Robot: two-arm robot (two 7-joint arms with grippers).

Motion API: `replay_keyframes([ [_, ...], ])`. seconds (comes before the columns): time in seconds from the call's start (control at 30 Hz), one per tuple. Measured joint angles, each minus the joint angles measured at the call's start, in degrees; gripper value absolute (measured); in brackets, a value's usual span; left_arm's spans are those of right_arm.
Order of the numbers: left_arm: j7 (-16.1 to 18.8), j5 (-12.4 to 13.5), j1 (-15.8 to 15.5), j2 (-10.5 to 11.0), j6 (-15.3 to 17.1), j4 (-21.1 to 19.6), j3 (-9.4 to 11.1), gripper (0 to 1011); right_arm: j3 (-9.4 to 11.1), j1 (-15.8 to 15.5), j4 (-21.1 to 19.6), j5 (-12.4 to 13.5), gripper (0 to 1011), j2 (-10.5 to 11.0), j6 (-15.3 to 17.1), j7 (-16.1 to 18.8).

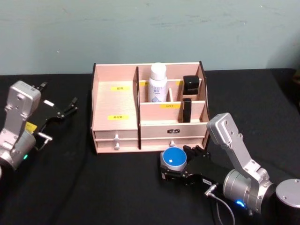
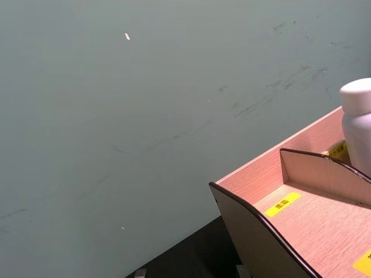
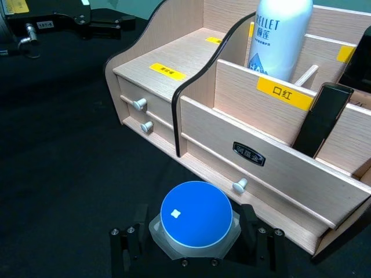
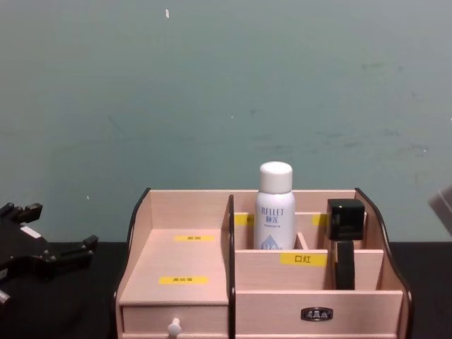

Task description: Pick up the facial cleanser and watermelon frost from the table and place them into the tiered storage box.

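Wooden tiered storage box (image 3: 266,150) just ahead of right gripper (image 3: 196,246). Open around watermelon frost (image 3: 196,213), centred between both fingers (image 3: 264,249).

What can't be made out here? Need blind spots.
Squat clear jar with flat blue lid, inside the right gripper: contents hidden under the lid, head and right wrist views.
Tall white cylindrical bottle: base behind a divider of the light wooden organiser, chest view; cut by the edge, left wrist view.
Drawers: contents behind shut fronts.
Yellow labels: print too small, head view.
Left gripper parked left, open.
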Motion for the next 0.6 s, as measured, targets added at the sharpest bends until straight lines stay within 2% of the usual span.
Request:
replay_keyframes([
  [0.1, 0.0, 0.0, 0.0, 0.0, 0.0, 0.0, 0.0, 1001, 0.02, -0.02, -0.02, 0.03, 1000, 0.01, -0.01, 0.0],
  [0.3, 0.0, 0.0, 0.0, 0.0, 0.0, 0.0, 0.0, 1001, 0.05, -0.05, -0.05, 0.08, 893, 0.04, -0.03, 0.0],
  [0.43, 0.0, 0.0, 0.0, 0.0, 0.0, 0.0, 0.0, 1001, 0.06, -0.07, -0.07, 0.1, 760, 0.06, -0.05, -0.01],
  [0.6, 0.0, 0.0, 0.0, 0.0, 0.0, 0.0, 0.0, 1001, 0.06, -0.07, -0.08, 0.12, 728, 0.06, -0.07, 0.0],
])
